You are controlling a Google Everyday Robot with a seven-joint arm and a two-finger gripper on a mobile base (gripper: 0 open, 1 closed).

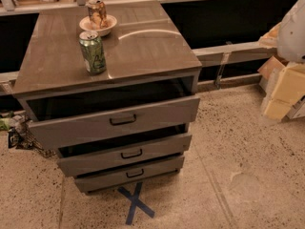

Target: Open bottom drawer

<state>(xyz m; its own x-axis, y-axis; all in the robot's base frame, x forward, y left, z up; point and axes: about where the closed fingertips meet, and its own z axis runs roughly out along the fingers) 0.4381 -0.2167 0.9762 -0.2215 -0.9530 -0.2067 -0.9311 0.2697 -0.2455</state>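
Observation:
The grey-brown cabinet [143, 46] has three drawers, each pulled out a little. The bottom drawer [105, 179] has the shortest front and a small black bail handle [135, 173]; a thin dark gap shows above its front panel. The middle drawer [95, 159] and the top drawer [157, 114] stand out slightly further. My gripper [282, 90] shows as a pale, blurred shape at the right edge below the white arm [293, 27]. It is well to the right of the cabinet and touches no drawer.
A green can [92, 52] and a white bowl [98, 25] holding a crushed can [97, 12] stand on the cabinet top. A blue tape cross [136, 203] marks the speckled floor in front. Clutter [16, 128] lies on the left, and a dark railed wall [228, 18] runs behind.

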